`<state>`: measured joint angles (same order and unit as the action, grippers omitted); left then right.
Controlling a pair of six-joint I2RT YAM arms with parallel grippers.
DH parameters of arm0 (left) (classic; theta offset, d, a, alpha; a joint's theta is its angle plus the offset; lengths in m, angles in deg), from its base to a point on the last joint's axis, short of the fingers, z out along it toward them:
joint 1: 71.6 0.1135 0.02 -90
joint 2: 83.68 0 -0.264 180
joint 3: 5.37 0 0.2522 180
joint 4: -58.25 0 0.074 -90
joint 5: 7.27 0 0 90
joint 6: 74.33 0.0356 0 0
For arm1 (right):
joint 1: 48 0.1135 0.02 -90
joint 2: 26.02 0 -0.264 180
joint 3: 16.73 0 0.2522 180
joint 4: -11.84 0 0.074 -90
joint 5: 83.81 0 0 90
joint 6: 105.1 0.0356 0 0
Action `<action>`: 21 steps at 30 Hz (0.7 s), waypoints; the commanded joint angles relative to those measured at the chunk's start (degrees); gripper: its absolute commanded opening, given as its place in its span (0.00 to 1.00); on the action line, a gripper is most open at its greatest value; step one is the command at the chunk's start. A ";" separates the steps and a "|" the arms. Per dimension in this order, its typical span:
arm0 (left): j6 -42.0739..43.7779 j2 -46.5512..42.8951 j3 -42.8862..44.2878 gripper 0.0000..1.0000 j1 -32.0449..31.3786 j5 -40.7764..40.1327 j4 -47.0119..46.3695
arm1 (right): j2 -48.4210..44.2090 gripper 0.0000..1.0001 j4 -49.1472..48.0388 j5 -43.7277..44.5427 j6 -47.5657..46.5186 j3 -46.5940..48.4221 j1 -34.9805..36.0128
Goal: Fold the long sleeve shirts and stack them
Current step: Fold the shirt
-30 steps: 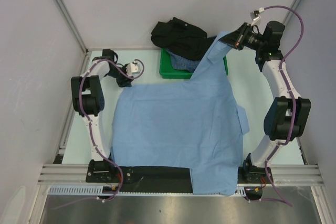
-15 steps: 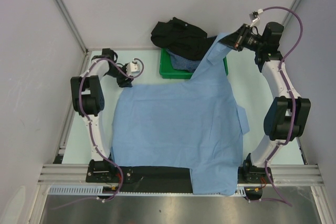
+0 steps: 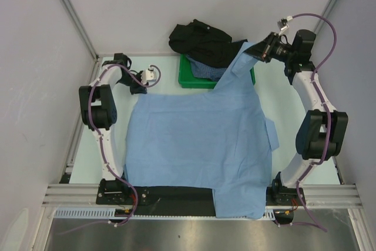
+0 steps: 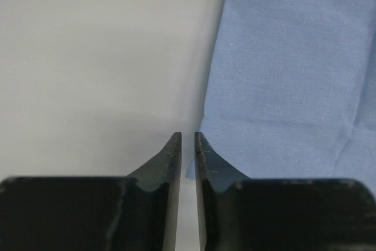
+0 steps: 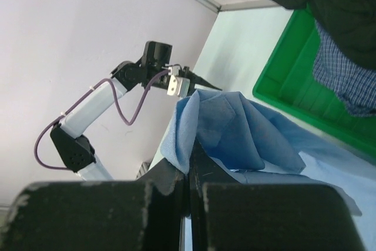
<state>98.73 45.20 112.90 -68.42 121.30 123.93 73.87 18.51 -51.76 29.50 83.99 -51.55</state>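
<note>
Pale tabletop boxed in by grey walls carries the light blue shirt, spread flat across most of it with its near hem hanging over the front edge. The step in hand looks like straightening the shirt before the first fold. The right gripper is clamped tight on one far corner, probably a sleeve or shoulder, and holds it raised above the green tray. In that tray lie the black shirt and the checked shirt. The left gripper sits low at the shirt's far left corner. The overhead view gives the whole layout but leaves the left grip unclear. The right wrist view shows blue cloth bunched and pinched between its shut fingers. The left wrist view shows its fingers almost together, a thin slit between them, with the shirt's edge just beside the tips. Whether any cloth is caught there I cannot tell. The next move calls for a sure hold on that left corner, so both arms can draw the far edge taut and bring it over evenly.
</note>
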 commanded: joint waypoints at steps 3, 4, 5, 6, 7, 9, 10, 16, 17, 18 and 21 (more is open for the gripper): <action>1.13 -3.63 -0.18 0.07 -0.10 0.99 1.52 | -10.50 0.00 -0.82 -1.64 2.77 -6.26 0.04; 1.31 -4.94 -1.49 0.06 -0.19 0.90 1.86 | -11.56 0.00 -0.38 -1.55 2.60 -7.32 -0.22; 1.74 -5.56 -2.11 0.03 -0.19 0.81 1.95 | -13.66 0.00 -0.20 -1.55 2.42 -8.37 -0.40; 1.92 -6.00 -2.64 0.01 -0.19 0.63 1.96 | -14.55 0.00 0.49 -1.55 2.16 -10.30 -0.49; 1.92 -6.88 -3.34 0.00 -0.19 0.55 2.04 | -15.43 0.00 1.11 -1.37 1.20 -11.10 -0.75; 2.01 -7.32 -3.61 0.01 -0.19 0.55 2.22 | -17.01 0.00 2.17 -1.28 0.40 -13.12 -0.84; 1.84 -7.33 -3.52 0.14 -0.28 0.63 2.22 | -17.19 0.00 2.61 -1.20 -0.12 -13.48 -0.93; 1.84 -4.35 -1.60 0.48 -1.33 -0.77 2.22 | -17.45 0.00 3.40 -1.81 -0.21 -14.18 -1.28; 2.01 -3.21 -1.24 0.49 -1.51 -1.21 2.22 | -17.46 0.00 3.49 -1.99 -0.21 -14.18 -1.46; 2.10 -2.59 -0.89 0.49 -1.60 -1.39 2.22 | -17.54 0.00 3.58 -2.07 -0.13 -14.18 -1.63; 2.63 -0.91 -0.01 0.47 -1.86 -1.57 2.22 | -17.81 0.00 4.19 -2.34 0.23 -14.36 -1.99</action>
<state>99.32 42.20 110.17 -69.49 119.07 125.33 57.30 22.53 -52.79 29.80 69.35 -52.91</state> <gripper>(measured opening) 0.483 0.013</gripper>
